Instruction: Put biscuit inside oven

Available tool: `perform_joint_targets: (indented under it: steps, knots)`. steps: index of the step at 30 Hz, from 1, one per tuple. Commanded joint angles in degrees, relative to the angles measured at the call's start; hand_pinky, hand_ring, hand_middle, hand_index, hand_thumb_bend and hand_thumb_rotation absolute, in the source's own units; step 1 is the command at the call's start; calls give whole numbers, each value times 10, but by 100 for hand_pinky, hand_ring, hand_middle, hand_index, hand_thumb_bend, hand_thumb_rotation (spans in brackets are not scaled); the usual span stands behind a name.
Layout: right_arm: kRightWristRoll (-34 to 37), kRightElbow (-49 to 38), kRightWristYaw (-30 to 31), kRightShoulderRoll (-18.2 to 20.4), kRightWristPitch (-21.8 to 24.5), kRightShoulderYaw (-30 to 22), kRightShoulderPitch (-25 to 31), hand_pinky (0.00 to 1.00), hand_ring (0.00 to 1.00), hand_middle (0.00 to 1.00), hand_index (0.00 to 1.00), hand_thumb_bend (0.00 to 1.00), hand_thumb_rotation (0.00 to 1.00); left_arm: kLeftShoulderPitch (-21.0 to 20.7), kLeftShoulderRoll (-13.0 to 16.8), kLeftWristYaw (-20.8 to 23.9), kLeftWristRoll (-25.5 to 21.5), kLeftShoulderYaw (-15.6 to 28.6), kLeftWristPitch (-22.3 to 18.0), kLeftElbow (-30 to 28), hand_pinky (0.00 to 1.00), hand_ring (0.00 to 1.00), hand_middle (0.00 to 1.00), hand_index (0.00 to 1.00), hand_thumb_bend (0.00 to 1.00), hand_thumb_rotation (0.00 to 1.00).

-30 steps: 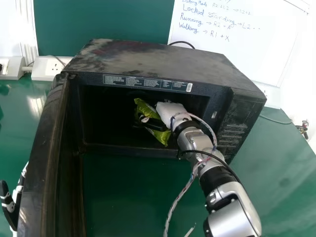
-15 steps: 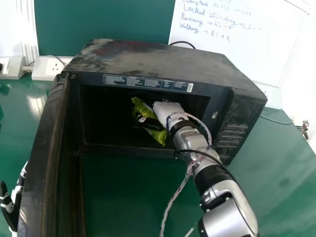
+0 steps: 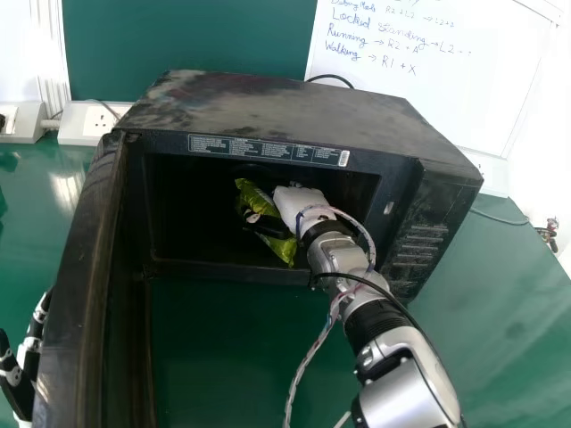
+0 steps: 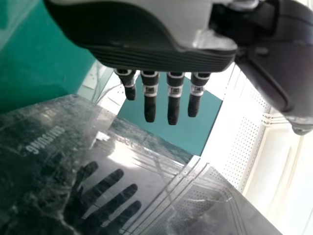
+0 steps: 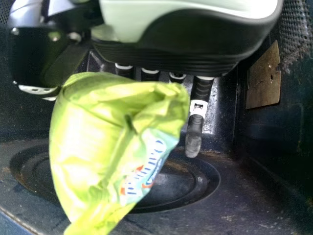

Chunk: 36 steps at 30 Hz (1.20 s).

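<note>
A left hand (image 3: 15,379), fingers straight and apart, hangs beside the open door (image 3: 76,294) above a glossy green bench (image 3: 232,357). The right arm (image 3: 379,321) slants forward into the black oven (image 3: 294,102), its right hand (image 3: 299,203) clamped on the green biscuit packet (image 3: 252,198) inside. Behind stand a green panel (image 3: 196,49) and handwritten whiteboard (image 3: 428,89).

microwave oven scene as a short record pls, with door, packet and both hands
oven: black microwave on green table
door: open, on the robot's left
packet: green, inside the oven; floor contact unclear
right hand: inside the oven, gripping the packet
left hand: outside, beside the door, fingers straight
release: not yet done
</note>
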Motion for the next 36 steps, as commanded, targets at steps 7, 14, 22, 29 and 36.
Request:
perform_joint_targets:
  steps: [7, 14, 22, 29, 36]
  knots:
    - [8, 7, -11, 12, 12, 2, -16, 36, 46, 54, 49, 52, 14, 5, -12, 1, 4, -5, 1, -7, 84, 89, 91, 95, 98, 66]
    - [8, 11, -10, 16, 20, 5, -16, 35, 45, 53, 58, 96, 15, 8, -14, 6, 9, -6, 0, -11, 83, 88, 90, 95, 98, 67]
    - [12, 14, -7, 21, 20, 4, -14, 38, 48, 55, 58, 98, 16, 11, -15, 1, 3, -10, 1, -14, 83, 88, 90, 95, 98, 66]
    - [12, 17, -6, 25, 24, 7, -13, 37, 47, 56, 58, 98, 14, 13, -19, 6, 9, -11, -1, -15, 83, 88, 90, 94, 98, 67]
    - [11, 17, 1, 21, 24, 8, -16, 38, 48, 56, 59, 97, 14, 13, -18, 7, 5, -13, -1, -14, 83, 88, 90, 94, 98, 66]
